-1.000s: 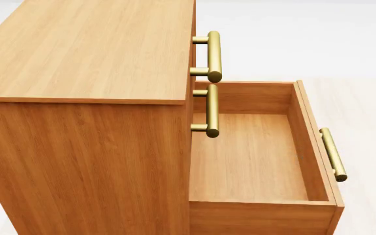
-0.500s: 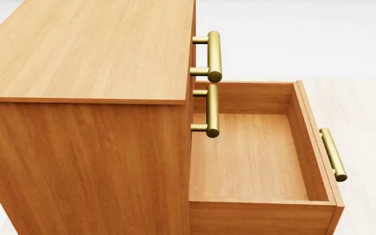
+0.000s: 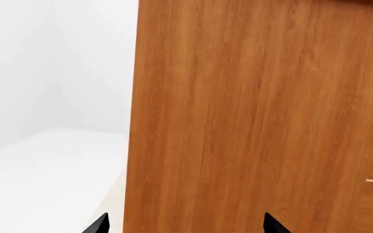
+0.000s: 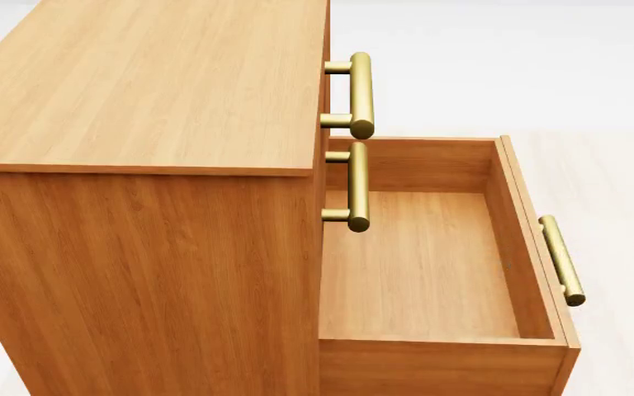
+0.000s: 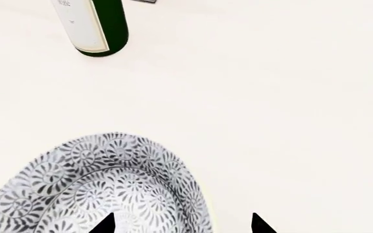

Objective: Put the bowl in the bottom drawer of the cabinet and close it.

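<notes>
In the head view the orange-brown cabinet [image 4: 152, 82] fills the left, and its bottom drawer [image 4: 416, 264] is pulled out to the right, showing a bare wooden floor. The drawer's brass bar handle [image 4: 561, 260] sits on its outer front. No gripper or bowl shows in that view. The right wrist view looks down on the grey-blue speckled bowl [image 5: 102, 184] on a pale surface. My right gripper [image 5: 183, 225] is open, one fingertip over the bowl's inside and the other outside its rim. My left gripper [image 3: 186, 225] is open, facing the cabinet's side wall [image 3: 251, 116] with nothing between its fingers.
A green wine bottle [image 5: 99, 26] with a white label stands beyond the bowl in the right wrist view. The two upper drawers are shut, and their brass handles [image 4: 360, 95] stick out over the open drawer's inner end. Pale floor surrounds the cabinet.
</notes>
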Available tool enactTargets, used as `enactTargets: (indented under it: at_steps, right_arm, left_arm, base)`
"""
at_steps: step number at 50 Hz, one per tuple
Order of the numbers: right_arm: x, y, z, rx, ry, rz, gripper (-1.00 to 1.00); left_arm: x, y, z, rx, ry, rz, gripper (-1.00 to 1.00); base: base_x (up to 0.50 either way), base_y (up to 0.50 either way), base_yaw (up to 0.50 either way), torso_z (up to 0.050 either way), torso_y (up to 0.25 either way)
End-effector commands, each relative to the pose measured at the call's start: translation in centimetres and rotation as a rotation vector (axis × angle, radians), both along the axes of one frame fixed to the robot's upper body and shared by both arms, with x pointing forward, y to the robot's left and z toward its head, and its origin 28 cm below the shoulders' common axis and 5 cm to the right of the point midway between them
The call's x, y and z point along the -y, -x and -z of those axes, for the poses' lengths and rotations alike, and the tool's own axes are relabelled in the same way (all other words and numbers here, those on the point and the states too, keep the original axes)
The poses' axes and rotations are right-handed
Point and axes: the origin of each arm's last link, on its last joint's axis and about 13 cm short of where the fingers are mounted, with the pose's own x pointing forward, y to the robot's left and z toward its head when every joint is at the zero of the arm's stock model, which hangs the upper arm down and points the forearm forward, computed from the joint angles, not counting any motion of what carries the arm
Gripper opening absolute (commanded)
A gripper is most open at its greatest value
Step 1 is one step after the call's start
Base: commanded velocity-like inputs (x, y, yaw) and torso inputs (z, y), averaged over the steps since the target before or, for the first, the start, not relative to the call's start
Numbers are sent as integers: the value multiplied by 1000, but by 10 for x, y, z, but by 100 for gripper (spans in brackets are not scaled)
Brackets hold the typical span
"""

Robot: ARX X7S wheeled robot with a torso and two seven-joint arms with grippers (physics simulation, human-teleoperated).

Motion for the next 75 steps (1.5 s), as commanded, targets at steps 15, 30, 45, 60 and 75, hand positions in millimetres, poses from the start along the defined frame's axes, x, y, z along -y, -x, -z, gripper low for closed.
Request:
enactTargets:
  at_steps: [15, 30, 45, 60, 75]
  right_arm:
    - [-1, 1, 7, -11, -12, -50, -100]
    - [-6, 1, -8, 131, 62, -152, -100]
    - [-18, 4, -71, 288, 284, -284, -100]
    - [-26, 1, -128, 375, 392, -359, -100]
    - [-29, -9, -166, 408, 455, -394, -100]
  left_arm:
    - [0, -1, 2, 0, 1, -1, 100]
    - [0, 0, 2, 0, -6, 0, 100]
    - [0, 1, 1, 1, -2, 1, 100]
    - [0, 0, 1, 0, 6, 2, 100]
    - [0, -1, -5, -1, 8, 1, 100]
  base:
    - [0, 0, 0, 0, 0]
    - [0, 0, 0, -1, 0]
    - [0, 0, 0, 0, 0]
    - [0, 0, 0, 0, 0]
    - [0, 0, 0, 0, 0]
